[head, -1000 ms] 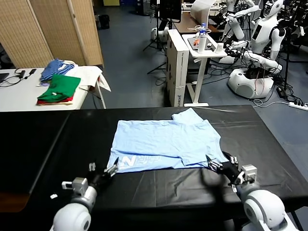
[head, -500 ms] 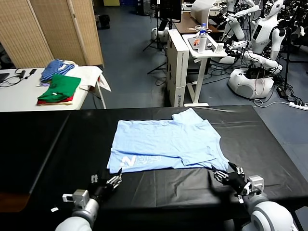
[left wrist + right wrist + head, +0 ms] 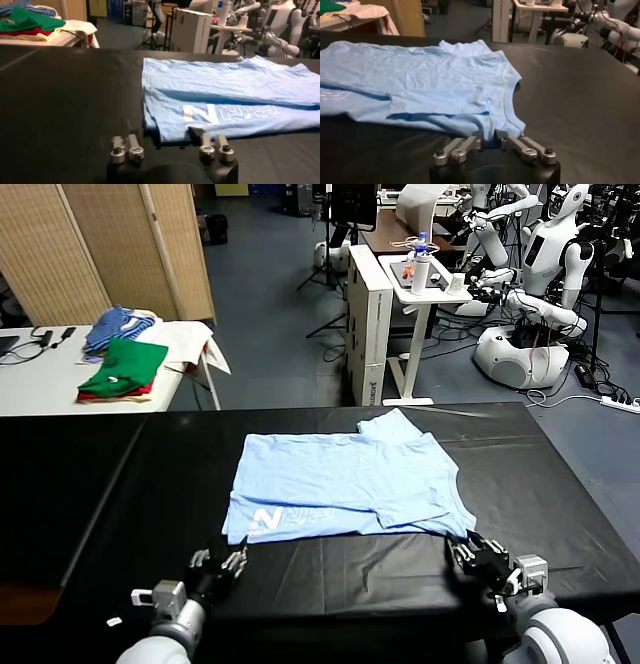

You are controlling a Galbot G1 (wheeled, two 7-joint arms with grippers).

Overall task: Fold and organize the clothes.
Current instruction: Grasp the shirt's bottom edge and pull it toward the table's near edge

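Note:
The pale sky-blue T-shirt (image 3: 340,479) lies flat on the black table (image 3: 100,484), folded over at its near edge so white lettering shows near the left corner. My left gripper (image 3: 220,559) is at that lettered corner (image 3: 167,131) and is still closing, its dark fingertips hard to make out against the table. My right gripper (image 3: 475,552) is at the near right corner by the collar. Its fingers (image 3: 470,142) pinch a bunched bit of blue cloth (image 3: 487,132). Both corners still rest on the table.
A white side table (image 3: 40,379) at the far left holds green and red folded garments (image 3: 122,369) and a blue striped cloth (image 3: 115,324). Behind the black table stand a white cart (image 3: 420,284), other robots (image 3: 545,264) and a folding screen (image 3: 90,244).
Both grippers stood open at the shirt's near corners; the right has nearly closed and the left is still closing. Both arms have also dropped a little lower toward the near table edge.

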